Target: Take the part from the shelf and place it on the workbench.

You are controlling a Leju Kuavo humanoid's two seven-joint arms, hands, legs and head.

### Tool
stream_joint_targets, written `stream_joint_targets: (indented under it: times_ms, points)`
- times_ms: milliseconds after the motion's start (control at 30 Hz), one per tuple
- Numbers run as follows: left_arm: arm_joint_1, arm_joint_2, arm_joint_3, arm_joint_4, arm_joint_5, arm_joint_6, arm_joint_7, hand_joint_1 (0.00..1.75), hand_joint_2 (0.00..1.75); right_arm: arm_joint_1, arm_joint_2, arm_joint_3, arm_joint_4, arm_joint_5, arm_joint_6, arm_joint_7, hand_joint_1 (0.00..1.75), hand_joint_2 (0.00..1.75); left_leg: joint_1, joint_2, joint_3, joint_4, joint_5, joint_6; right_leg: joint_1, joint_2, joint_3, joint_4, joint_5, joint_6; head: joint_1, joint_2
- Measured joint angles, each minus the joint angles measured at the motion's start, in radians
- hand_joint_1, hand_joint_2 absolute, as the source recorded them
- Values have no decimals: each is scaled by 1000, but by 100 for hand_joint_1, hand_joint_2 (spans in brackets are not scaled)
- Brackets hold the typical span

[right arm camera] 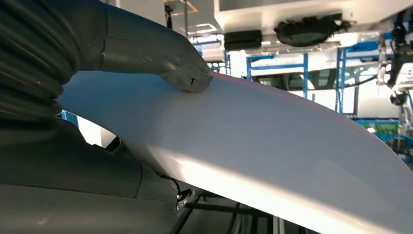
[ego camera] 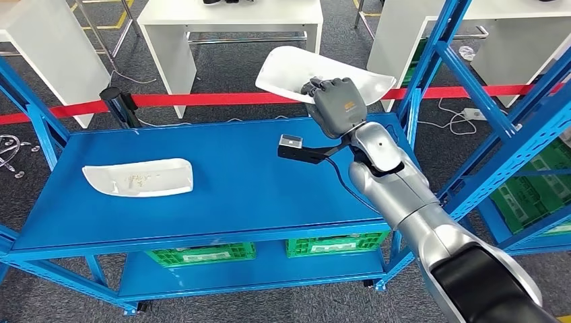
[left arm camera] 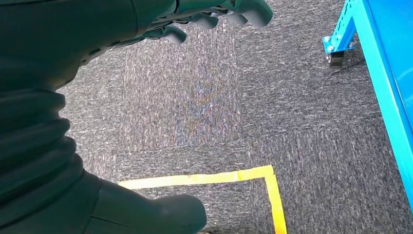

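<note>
Here the right robot hand (ego camera: pixel 339 102) gripped a white curved part (ego camera: pixel 289 73), held raised above the blue shelf (ego camera: pixel 242 182) toward its 1 o'clock corner; in the right wrist view the thumb (right arm camera: pixel 187 78) pressed on the part's upper face. A second white part (ego camera: pixel 139 177) lay flat on the shelf at 9 o'clock, well apart from the held one. The left robot hand (left arm camera: pixel 214 17) hung over the grey carpet (left arm camera: pixel 204 112) near yellow floor tape (left arm camera: pixel 234 176), fingers curled, holding nothing.
</note>
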Motion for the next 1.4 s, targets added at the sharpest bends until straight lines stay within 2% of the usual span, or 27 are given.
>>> stream_joint_targets:
  times_ms: [400, 567, 633, 700, 767, 800, 833, 867, 900, 967, 1000, 1033, 1133, 1167, 1233, 1300, 1333, 1367, 1400]
  points:
    - [0, 4, 7, 0, 11, -3, 33, 0, 175, 39, 11, -14, -120, 43, -10, 3, 175, 175, -4, 0, -1, 2, -2, 2, -6, 0, 1, -1, 0, 2, 0, 0]
    - [0, 12, 16, 0, 10, -10, 39, 0, 175, 70, 16, -20, -171, 55, 3, 11, 175, 175, -10, 0, 0, 4, -8, 11, -11, 0, 3, -4, -3, 10, 0, 0]
    - [1, 13, 17, 0, 4, -11, 40, 0, 175, 86, 17, -27, -195, 59, 8, 14, 175, 175, -6, 1, 4, -3, -6, 17, -11, -1, 3, 1, -7, 16, 0, 0]
    - [0, 14, 17, -1, -3, -11, 39, 0, 175, 98, 17, -36, -218, 64, 11, 15, 175, 175, -1, 4, 9, -12, -3, 24, -11, -2, -26, 59, -40, 21, 2, 0]
    - [-1, 15, 17, -2, -11, -12, 40, 0, 175, 113, 15, -45, -238, 69, 14, 15, 175, 175, 0, 6, 10, -14, -3, 27, -12, -2, -97, 189, -99, 24, 4, 0]
    - [-1, 15, 17, -2, -14, -12, 41, 0, 175, 123, 14, -48, -247, 72, 16, 15, 175, 175, 0, 7, 10, -13, -4, 27, -13, -3, -134, 254, -119, 25, 4, 0]
    - [-2, 15, 17, -3, -17, -12, 42, 0, 175, 134, 12, -51, -255, 74, 17, 14, 175, 175, 0, 7, 10, -12, -5, 27, -14, -3, -161, 292, -122, 25, 4, 0]
    - [-2, 15, 17, -3, -19, -12, 42, 0, 175, 143, 9, -54, -261, 76, 18, 11, 175, 175, 1, 6, 10, -10, -6, 25, -16, -3, -169, 292, -104, 25, 5, 0]
    - [-2, 15, 17, -3, -20, -12, 42, 0, 175, 149, 7, -58, -268, 76, 20, 8, 175, 175, 1, 5, 10, -6, -8, 22, -17, -3, -156, 249, -68, 25, 5, 0]
    - [-3, 16, 17, -4, -22, -12, 42, 0, 175, 152, 3, -66, -279, 75, 22, -1, 175, 175, 2, 4, 9, 5, -14, 11, -18, -4, -100, 113, 6, 23, 5, 0]
    - [-4, 17, 17, -5, -22, -12, 42, 0, 175, 152, 2, -69, -283, 73, 22, -5, 175, 175, 1, 4, 8, 10, -17, 5, -17, -3, -79, 65, 26, 19, 4, 0]
    - [-5, 18, 17, -6, -23, -12, 42, 0, 175, 152, 1, -71, -287, 72, 23, -8, 175, 175, 0, 4, 7, 12, -18, -2, -15, -2, -71, 43, 33, 13, 4, 0]
    - [-7, 20, 17, -7, -23, -12, 41, 0, 175, 154, -2, -75, -292, 69, 20, -11, 175, 175, 3, 4, 6, 8, -13, -23, -11, 0, -75, 38, 40, -9, 4, 0]
    - [-7, 21, 17, -7, -23, -13, 41, 0, 175, 154, -3, -77, -293, 69, 18, -11, 175, 175, 4, 4, 1, 18, -22, -29, -12, 0, -75, 34, 45, -17, 3, 0]
    - [-8, 23, 17, -7, -24, -13, 42, 0, 175, 155, -3, -78, -296, 68, 16, -11, 175, 175, 7, 5, -32, 96, -74, -40, -15, -2, -76, 29, 52, -28, 0, 0]
    - [-8, 24, 17, -7, -24, -13, 44, 0, 175, 160, -3, -79, -296, 68, 15, -10, 175, 175, 8, 6, -84, 228, -141, -46, -14, -2, -79, 29, 54, -32, -2, 0]
    - [-8, 25, 17, -7, -24, -14, 46, 0, 175, 165, -4, -79, -296, 68, 14, -9, 175, 175, 8, 6, -100, 273, -156, -47, -13, -3, -81, 30, 55, -32, -2, 0]
    - [-7, 26, 17, -7, -24, -14, 48, 0, 175, 169, -4, -79, -296, 68, 13, -9, 175, 175, 8, 6, -99, 282, -154, -47, -13, -3, -83, 31, 56, -32, -2, 0]
    - [-7, 26, 17, -7, -24, -14, 51, 0, 175, 173, -5, -79, -296, 69, 13, -9, 175, 175, 8, 6, -77, 252, -133, -45, -13, -3, -83, 33, 56, -32, -2, 0]
